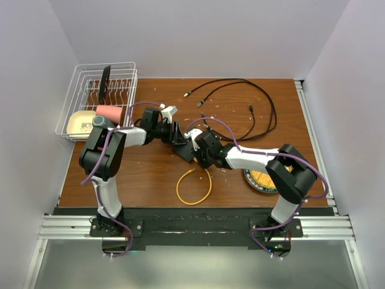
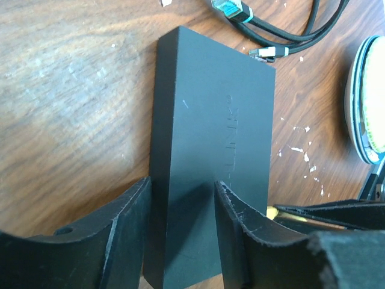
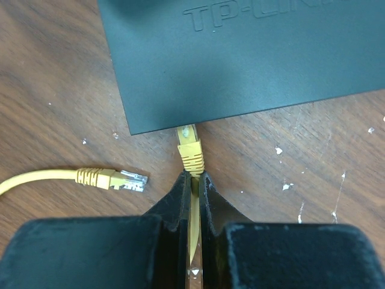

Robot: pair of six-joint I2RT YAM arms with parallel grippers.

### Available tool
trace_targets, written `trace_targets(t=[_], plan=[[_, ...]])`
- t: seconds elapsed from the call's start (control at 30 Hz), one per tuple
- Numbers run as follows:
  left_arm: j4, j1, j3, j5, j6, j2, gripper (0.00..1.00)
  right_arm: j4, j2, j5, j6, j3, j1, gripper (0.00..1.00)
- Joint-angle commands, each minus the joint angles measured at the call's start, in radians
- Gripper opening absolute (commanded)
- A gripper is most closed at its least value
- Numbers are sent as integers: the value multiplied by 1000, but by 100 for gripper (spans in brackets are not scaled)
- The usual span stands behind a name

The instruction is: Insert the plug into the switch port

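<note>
The switch is a flat matte-black box lying on the wooden table. My left gripper stands open at its near end: one finger lies along the switch's side, the other over its top face. My right gripper is shut on the yellow plug at the back of its boot, with the cable running between the fingers. The plug's tip sits under the switch's long edge, where it is hidden. The ports do not show.
The yellow cable loops in front of the arms, and its other plug lies loose to the left. A round yellow-and-dark plate sits right. Black cables lie behind. A wire dish rack stands back left.
</note>
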Motion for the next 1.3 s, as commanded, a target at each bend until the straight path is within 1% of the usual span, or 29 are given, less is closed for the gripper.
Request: trace_targets(t=[0.0,0.17,0.37,0.5,0.77,1.03,1.27], plan=[[-190,-86,-59,293,-54,-59,51,393,-15,86,1,129,-17,0],[-184,-94,-82,290,-57,-63,55,432,-1,41,-6,143,-17,0],[-175,-105,-73,301,-58,-49,61,461,37,-19,-17,151,-17,0],[-175,-108,-77,310,-58,-37,61,473,60,-6,-8,149,-17,0],[-195,-117,-94,316,-52,-22,61,487,94,57,12,172,-17,0],[-268,-125,-107,314,-9,-13,59,501,116,98,24,207,-22,0],[-302,-135,-130,330,8,-19,56,532,137,90,32,249,-32,0]])
